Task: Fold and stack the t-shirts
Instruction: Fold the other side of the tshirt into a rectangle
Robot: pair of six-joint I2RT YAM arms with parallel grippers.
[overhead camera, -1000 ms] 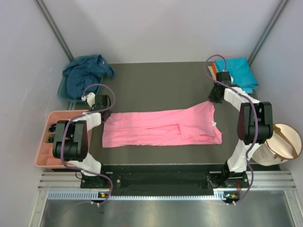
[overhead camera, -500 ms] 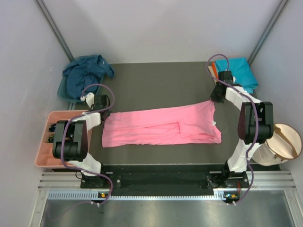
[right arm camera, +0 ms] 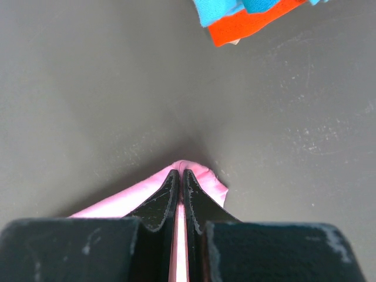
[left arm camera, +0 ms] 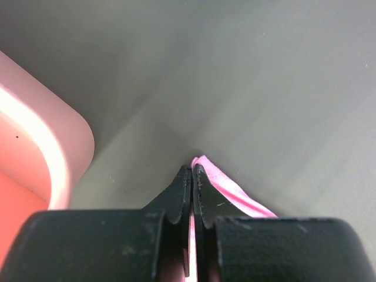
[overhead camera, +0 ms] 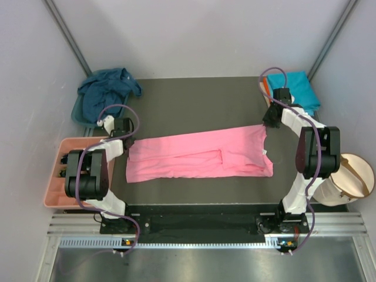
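Across the middle of the bench [overhead camera: 194, 106], the left pincer [left arm camera: 192, 175] and right pincer [right arm camera: 180, 178] clench the pink shirt [overhead camera: 200, 155] by its corners, the right's now drawn farther back, tautening it for folding.

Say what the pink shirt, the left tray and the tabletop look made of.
The pink t-shirt: soft matte cloth, probably cotton knit; it folds and creases.
The tray: moulded plastic, smooth, slightly glossy, rounded rim.
The tabletop: hard dark grey matte sheet, faintly scuffed; material unclear.
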